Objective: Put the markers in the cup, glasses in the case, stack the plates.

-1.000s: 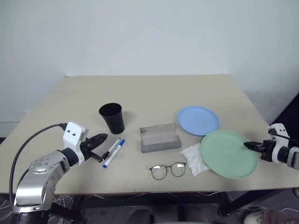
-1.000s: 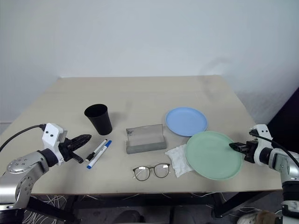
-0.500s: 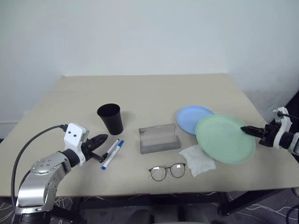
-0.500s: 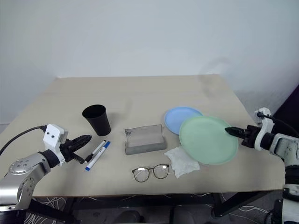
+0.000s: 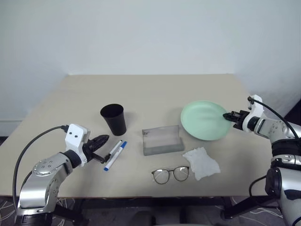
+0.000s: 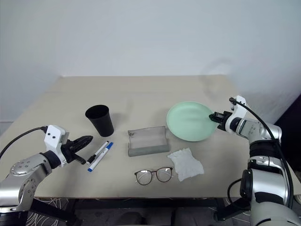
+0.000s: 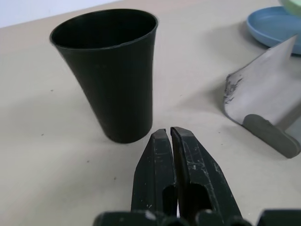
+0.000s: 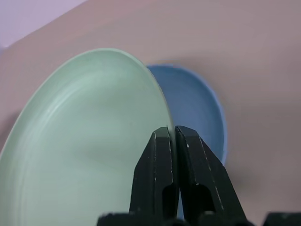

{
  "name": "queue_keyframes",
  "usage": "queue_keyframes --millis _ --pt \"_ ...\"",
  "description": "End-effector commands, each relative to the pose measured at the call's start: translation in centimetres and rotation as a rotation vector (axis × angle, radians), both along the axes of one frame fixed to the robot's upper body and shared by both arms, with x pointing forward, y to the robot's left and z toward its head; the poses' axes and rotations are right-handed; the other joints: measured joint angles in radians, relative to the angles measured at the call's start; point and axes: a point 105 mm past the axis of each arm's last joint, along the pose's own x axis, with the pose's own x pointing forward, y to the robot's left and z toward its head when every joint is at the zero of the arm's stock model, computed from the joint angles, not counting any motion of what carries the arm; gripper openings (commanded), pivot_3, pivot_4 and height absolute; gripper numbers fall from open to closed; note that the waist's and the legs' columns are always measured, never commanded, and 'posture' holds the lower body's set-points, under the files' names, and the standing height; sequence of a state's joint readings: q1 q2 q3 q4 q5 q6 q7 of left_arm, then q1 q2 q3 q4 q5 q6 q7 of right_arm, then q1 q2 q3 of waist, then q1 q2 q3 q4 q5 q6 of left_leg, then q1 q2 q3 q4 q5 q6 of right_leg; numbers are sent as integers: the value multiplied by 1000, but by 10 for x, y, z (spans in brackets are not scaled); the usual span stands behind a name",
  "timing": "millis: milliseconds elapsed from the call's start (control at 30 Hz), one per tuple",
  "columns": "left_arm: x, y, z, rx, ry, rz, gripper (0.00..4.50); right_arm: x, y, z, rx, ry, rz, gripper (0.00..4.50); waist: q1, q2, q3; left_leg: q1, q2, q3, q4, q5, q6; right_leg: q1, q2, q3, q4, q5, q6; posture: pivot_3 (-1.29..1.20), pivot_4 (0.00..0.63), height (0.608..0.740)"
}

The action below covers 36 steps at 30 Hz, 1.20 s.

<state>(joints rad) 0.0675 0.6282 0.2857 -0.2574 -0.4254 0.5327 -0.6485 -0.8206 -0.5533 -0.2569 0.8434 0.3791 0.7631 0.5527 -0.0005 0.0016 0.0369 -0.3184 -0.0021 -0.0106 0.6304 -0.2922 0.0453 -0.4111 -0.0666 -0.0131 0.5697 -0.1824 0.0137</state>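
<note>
On the worktop (image 5: 155, 89), cup (image 5: 113, 119) stands at left, two markers (image 5: 114, 154) lying just in front of it. Case (image 5: 162, 140) sits mid-worktop, glasses (image 5: 170, 174) nearer the front edge, cloth (image 5: 201, 163) to their right. Right pincer (image 5: 229, 117) holds one plate (image 5: 205, 120) tilted over the other plate (image 8: 200, 113), right of case. Left pincer (image 5: 101, 140) is just left of the markers.

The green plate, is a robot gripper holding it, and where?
Yes. The right gripper is shut on the mint green plate, pinching its rim on the robot's right side, above the light blue plate. The left gripper holds nothing.
</note>
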Motion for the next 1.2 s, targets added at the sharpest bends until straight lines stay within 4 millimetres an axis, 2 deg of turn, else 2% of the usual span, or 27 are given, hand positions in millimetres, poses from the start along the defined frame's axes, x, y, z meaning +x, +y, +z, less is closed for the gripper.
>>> queue_keyframes --millis 33,367,400,533,667,767,800,900,967,1100,1200 --pt "4 2 13 3 -55 11 0 15 -3 13 -39 -50 -61 11 0 0 0 -1 -1 0 0 0 0 0 0 1 -1 6 0 0 0 735" --pt "-2 4 14 6 -56 26 0 22 -2 -3 -100 -39 -101 11 -2 2 -2 -4 -3 -1 -1 3 5 1 2 1 0 7 0 0 0 735" --pt "-2 5 14 6 -56 28 0 22 -2 -4 -106 -40 -100 545 -3 2 -2 -4 -3 -1 -1 3 5 1 2 1 0 7 0 0 0 735" --pt "-3 5 14 10 -56 31 0 21 -5 -2 -143 -57 -75 1782 -12 2 -2 -4 -3 -1 0 3 6 2 2 1 -1 7 0 0 0 735" --pt "-2 5 16 13 -63 31 0 22 -8 19 -200 -143 20 3172 -22 3 -1 -5 -3 -1 0 5 9 3 1 1 -1 7 0 0 0 735" --pt "-2 5 15 29 -63 20 0 16 1 41 -224 -229 191 4266 -23 4 -1 -5 -3 -1 0 6 10 2 1 2 -1 7 0 0 0 735" --pt "-2 5 15 28 -64 15 0 11 5 47 -239 -254 258 4467 -23 4 -1 -5 -3 -1 0 6 10 2 1 2 -1 7 0 0 0 735" --pt "0 4 17 37 -86 8 0 -6 16 55 -275 -298 421 4467 -22 3 -1 -4 -2 -1 0 6 10 3 1 1 -1 7 0 0 0 735" --pt "1 5 19 55 -102 6 0 -26 27 55 -294 -301 561 4467 -20 2 -2 -5 -2 -1 0 6 10 2 2 0 -1 7 0 0 0 735" --pt "3 8 19 69 -113 12 0 -73 49 44 -276 -260 821 4467 -18 2 -2 -5 -1 -1 0 6 10 3 1 0 1 7 0 0 0 735" --pt "3 8 18 69 -115 13 0 -90 55 30 -309 -222 901 4467 -18 2 -2 -5 -1 -1 1 6 10 2 -1 0 1 7 0 0 0 735"
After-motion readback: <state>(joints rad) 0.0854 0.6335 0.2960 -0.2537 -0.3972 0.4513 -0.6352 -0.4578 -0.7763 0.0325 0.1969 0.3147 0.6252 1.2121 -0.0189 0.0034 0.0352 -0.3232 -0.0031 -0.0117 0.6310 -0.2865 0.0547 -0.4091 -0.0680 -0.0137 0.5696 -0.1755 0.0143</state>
